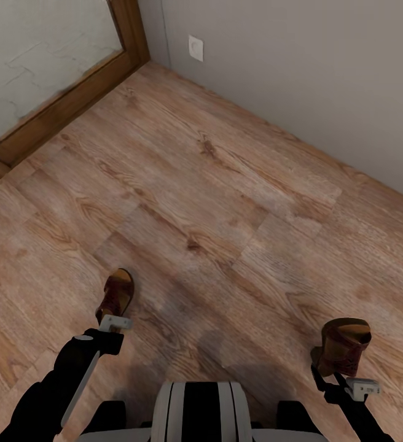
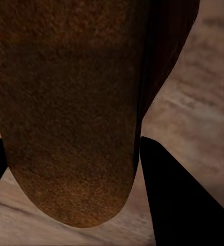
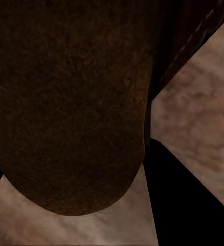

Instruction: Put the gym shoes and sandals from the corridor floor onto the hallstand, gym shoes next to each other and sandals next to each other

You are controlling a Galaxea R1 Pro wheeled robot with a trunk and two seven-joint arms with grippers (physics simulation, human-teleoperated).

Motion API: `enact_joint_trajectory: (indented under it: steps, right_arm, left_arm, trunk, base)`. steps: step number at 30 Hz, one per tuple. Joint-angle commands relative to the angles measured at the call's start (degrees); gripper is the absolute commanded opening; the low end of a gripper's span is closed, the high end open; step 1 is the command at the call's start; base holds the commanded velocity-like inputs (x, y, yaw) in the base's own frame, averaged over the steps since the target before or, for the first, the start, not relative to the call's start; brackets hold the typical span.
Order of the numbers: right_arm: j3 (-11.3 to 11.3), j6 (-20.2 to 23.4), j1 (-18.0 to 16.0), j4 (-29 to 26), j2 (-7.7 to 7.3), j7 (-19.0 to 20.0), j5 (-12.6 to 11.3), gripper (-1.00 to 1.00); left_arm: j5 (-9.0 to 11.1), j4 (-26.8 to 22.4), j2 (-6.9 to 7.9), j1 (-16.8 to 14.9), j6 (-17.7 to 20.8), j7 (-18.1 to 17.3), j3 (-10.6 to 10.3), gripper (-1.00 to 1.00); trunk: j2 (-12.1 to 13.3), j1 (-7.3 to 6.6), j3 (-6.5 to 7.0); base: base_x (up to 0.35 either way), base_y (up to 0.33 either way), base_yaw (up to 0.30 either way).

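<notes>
My left gripper (image 1: 110, 317) is shut on one brown sandal (image 1: 118, 291), held just above the corridor floor (image 1: 214, 184) at the lower left. In the left wrist view its dark sole (image 2: 65, 113) sits between the black fingers (image 2: 178, 200). At the lower right, my right gripper (image 1: 325, 369) is shut on the other sandal (image 1: 346, 341), tilted with its reddish strap facing me. Its sole (image 3: 65, 102) lies against a black finger (image 3: 183, 205) in the right wrist view. The gym shoes and the hallstand are out of view.
A grey wall (image 1: 324, 80) with a white socket (image 1: 195, 48) runs along the far right. A wood-framed glass door (image 1: 42, 55) closes the far left corner. My trunk (image 1: 198, 411) is at the near edge.
</notes>
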Motion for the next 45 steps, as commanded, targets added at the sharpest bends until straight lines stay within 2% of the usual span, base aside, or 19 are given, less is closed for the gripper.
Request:
enact_joint_trajectory:
  steps: [1, 19, 45]
  right_arm:
    - [0.0, 0.0, 0.0, 0.0, 0.01, 0.0, 0.0, -1.0]
    - [0.0, 0.0, 0.0, 0.0, -0.03, 0.0, 0.0, -1.0]
    - [0.0, 0.0, 0.0, 0.0, -0.05, 0.0, 0.0, -1.0]
  left_arm:
    - [-0.1, 0.0, 0.0, 0.0, 0.0, -0.2, 0.0, -1.0]
    - [-0.1, 0.0, 0.0, 0.0, 0.0, -0.2, -0.2, -1.0]
    - [-0.1, 0.0, 0.0, 0.0, 0.0, -0.2, -0.4, -1.0]
  trunk:
    - [0.0, -0.02, 0.32]
    - [0.3, -0.49, 5.84]
    - [0.6, -1.16, 11.71]
  base:
    - [0.0, 0.0, 0.0]
    - [0.0, 0.0, 0.0]
    - [0.0, 0.0, 0.0]
